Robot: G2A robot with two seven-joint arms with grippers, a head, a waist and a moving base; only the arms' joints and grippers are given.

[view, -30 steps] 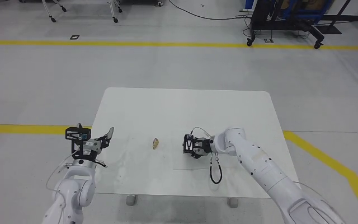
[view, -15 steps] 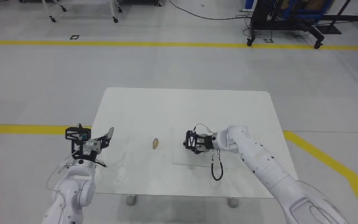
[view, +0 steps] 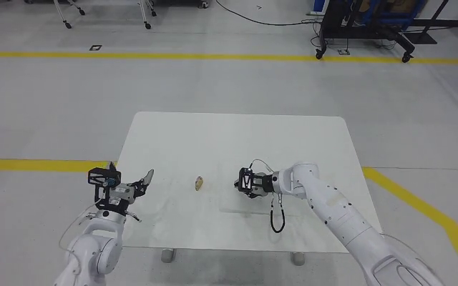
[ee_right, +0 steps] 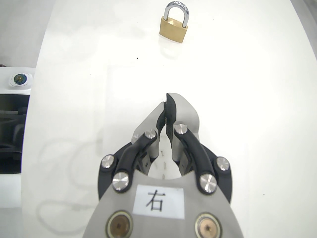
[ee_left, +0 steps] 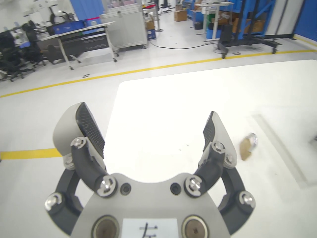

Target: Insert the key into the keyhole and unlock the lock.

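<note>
And there we had the lock (view: 199, 183) (ee_left: 247, 147) (ee_right: 174, 29), brass body standing upright on the white tabletop (view: 236, 136), shackle seated in the body. It sat in the open between the two arms, touched by neither. The left fingers (view: 148, 175) (ee_left: 89, 127) hung over the tabletop's left edge, spread wide with nothing between them, and were well apart from the lock. Over on the other side, the right fingers (view: 242, 184) (ee_right: 184, 112) were low over the tabletop and pointed straight at the lock's body, near it but with a gap. They were pressed together at the tips, and we couldn't tell whether anything was pinched in there.
</note>
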